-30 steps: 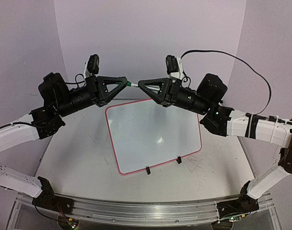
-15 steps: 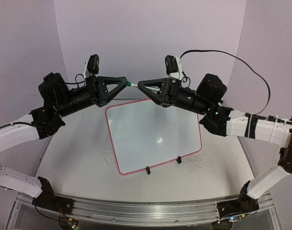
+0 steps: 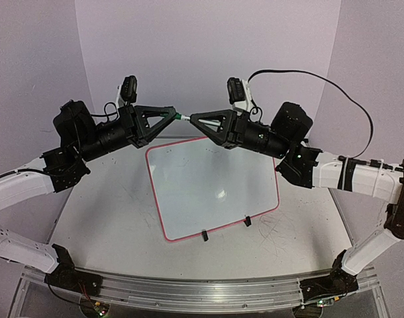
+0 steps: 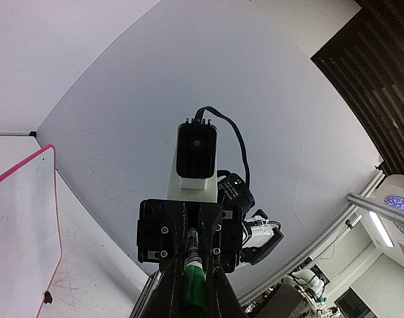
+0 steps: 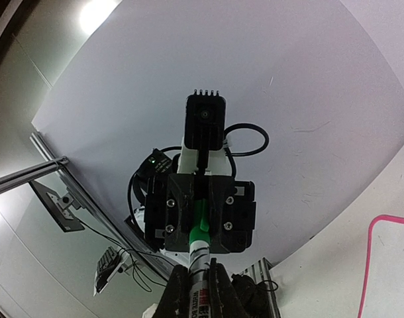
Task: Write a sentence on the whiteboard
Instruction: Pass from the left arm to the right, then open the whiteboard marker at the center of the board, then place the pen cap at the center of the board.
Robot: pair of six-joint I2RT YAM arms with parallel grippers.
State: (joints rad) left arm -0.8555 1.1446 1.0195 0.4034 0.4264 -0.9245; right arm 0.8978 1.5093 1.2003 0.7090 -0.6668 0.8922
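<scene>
Lilac walls around a scuffed white table. The whiteboard lies flat mid-table, with clips on its near edge. Above its far edge we see the left fingers and right fingers closed on one marker, tip to tip. Only the wrist views split it: green cap in the left, printed white barrel in the right.

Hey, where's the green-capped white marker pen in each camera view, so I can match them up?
Top external: the green-capped white marker pen is upper centre, where the two arms meet.
Left wrist: the pen is bottom centre, green cap nearest.
Right wrist: the pen is bottom centre, white barrel nearest.
Shared landmark: the pink-rimmed glossy white whiteboard: centre, left edge, lower right corner respectively.
</scene>
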